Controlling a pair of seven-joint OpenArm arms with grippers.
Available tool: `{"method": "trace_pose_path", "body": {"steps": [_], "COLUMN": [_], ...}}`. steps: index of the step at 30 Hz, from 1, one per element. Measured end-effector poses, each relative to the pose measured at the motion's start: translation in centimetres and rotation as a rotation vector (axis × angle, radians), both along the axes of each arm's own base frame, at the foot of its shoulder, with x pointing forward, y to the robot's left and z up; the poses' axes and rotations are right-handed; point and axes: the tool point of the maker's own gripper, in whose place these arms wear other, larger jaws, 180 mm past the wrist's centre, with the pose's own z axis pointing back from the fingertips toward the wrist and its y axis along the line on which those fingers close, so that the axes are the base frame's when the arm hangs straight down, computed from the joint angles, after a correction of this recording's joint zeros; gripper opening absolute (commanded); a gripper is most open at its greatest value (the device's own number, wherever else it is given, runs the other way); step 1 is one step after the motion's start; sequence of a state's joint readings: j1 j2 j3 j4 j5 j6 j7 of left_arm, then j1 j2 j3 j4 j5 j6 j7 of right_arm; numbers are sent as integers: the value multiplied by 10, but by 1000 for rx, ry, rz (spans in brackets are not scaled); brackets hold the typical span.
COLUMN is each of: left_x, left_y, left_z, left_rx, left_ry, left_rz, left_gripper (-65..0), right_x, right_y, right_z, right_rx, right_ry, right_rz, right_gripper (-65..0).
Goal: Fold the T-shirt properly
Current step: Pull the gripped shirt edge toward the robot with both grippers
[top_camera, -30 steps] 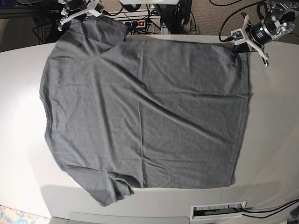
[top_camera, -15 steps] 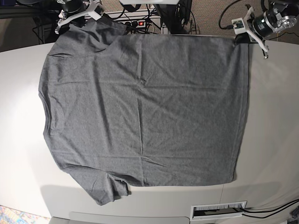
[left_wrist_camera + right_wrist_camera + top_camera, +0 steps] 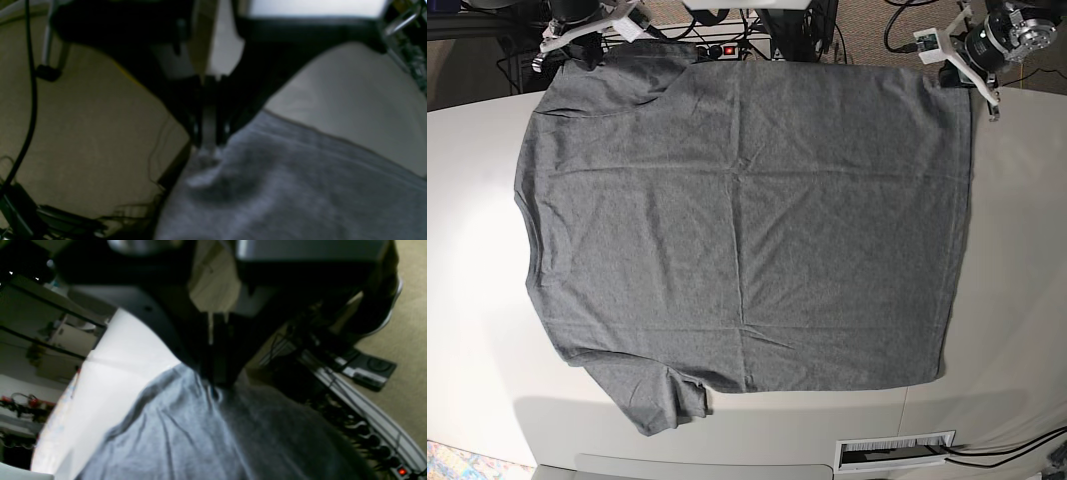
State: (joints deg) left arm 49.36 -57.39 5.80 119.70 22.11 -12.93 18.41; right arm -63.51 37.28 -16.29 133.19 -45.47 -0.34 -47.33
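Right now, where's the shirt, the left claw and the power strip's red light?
shirt (image 3: pixel 737 220), base view, middle of the cloth.
left claw (image 3: pixel 208 146), left wrist view, pinching tips.
red light (image 3: pixel 401 471), right wrist view, glowing switch.

The left pincer (image 3: pixel 968 82) has white plastic arms on a round, shiny silver and black body, with a black cable looping behind it. The right pincer (image 3: pixel 577 52) has white plastic arms too. Close up, both pincers have thick black fingers (image 3: pixel 186 110).
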Motion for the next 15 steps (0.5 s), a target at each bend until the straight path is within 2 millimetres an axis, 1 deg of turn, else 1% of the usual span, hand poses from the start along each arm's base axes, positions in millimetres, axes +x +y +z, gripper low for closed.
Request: {"method": "trace_pose_path", "body": {"steps": [3, 5, 7, 11, 13, 15], "left_x": [14, 29, 43, 69, 81, 95], "left_y": [-10, -13, -16, -17, -18, -16], "left_z": [19, 32, 40, 53, 59, 62], "left_rx": [-3, 6, -8, -38, -61, -86], "left_ry": [-84, -175, -222, -284, -308, -331], "left_rz": [-33, -35, -34, -4, 5, 24], "left_gripper": [-650, -650, -650, -650, -650, -650], "right_x": [12, 18, 27, 57, 70, 84], "right_y": [-1, 2, 5, 13, 14, 15], "right_z": [11, 14, 17, 27, 29, 37], "right_rx": [-27, -16, -7, 47, 82, 93], "right_ry": [-80, -112, -141, -235, -260, -311], "right_rz": [24, 35, 44, 55, 35, 29], "right_gripper": [-650, -650, -650, -650, -650, -650]}}
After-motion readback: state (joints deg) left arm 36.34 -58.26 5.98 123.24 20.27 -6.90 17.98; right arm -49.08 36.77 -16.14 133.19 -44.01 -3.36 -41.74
